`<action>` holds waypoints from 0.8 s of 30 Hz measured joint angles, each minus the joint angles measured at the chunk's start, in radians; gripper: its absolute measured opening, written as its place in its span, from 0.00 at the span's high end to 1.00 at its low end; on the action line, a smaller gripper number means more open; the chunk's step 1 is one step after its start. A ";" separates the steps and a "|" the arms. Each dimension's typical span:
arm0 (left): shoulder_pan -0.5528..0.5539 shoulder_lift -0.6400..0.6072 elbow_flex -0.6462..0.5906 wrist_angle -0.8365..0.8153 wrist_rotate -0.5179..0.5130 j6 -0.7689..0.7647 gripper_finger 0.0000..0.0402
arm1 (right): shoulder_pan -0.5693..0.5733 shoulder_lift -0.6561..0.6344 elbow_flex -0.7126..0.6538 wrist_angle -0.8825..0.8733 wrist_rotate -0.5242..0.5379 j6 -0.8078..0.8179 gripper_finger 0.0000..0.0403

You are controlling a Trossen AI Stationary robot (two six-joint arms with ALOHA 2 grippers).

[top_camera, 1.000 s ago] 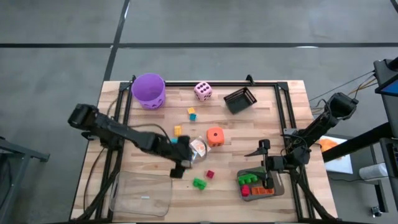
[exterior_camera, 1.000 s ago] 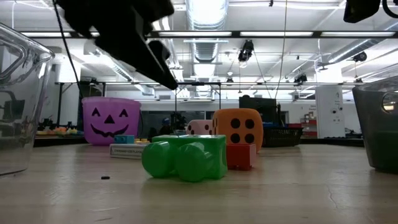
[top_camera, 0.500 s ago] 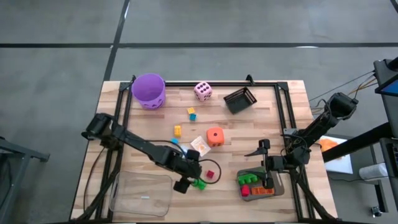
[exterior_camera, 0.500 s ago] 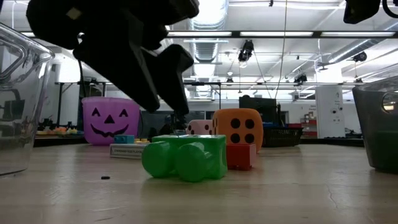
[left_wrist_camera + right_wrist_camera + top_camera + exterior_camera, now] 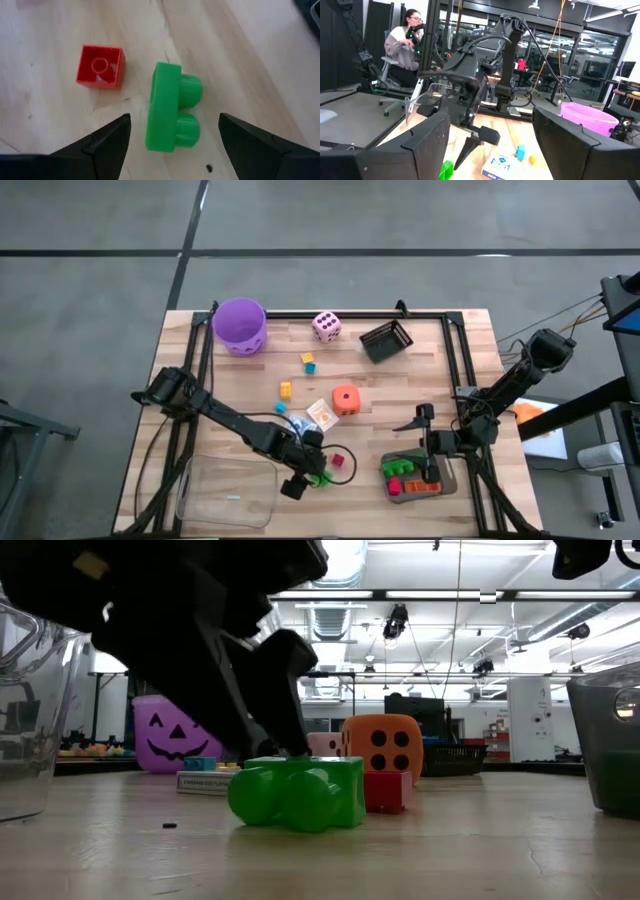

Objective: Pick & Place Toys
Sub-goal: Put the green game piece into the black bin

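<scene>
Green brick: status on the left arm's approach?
Left tool open, straddling small green plastic brick, not gripped. Small red plastic brick close beside, apart. Right tool open over grey tray.

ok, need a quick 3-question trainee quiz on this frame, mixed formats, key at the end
1. True or false: the left gripper is shut on the green brick.
2. Which toy lies nearest the green brick on the table?
A. pink die
B. red brick
C. orange die
3. Fill in: the right gripper hangs over the grey ____ that holds bricks.

Key
1. False: its jaws stand open on either side of the brick, which lies on the table.
2. B
3. tray
</scene>
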 joint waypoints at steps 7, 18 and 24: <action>-0.001 0.015 0.000 0.005 -0.006 -0.004 0.24 | -0.001 -0.001 0.000 0.002 0.003 0.000 0.31; 0.000 0.064 0.006 0.050 -0.012 -0.006 0.24 | -0.003 -0.001 0.000 0.002 0.003 0.000 0.31; -0.001 0.089 0.008 0.040 -0.031 -0.023 0.25 | -0.003 -0.001 0.001 0.003 0.004 0.000 0.31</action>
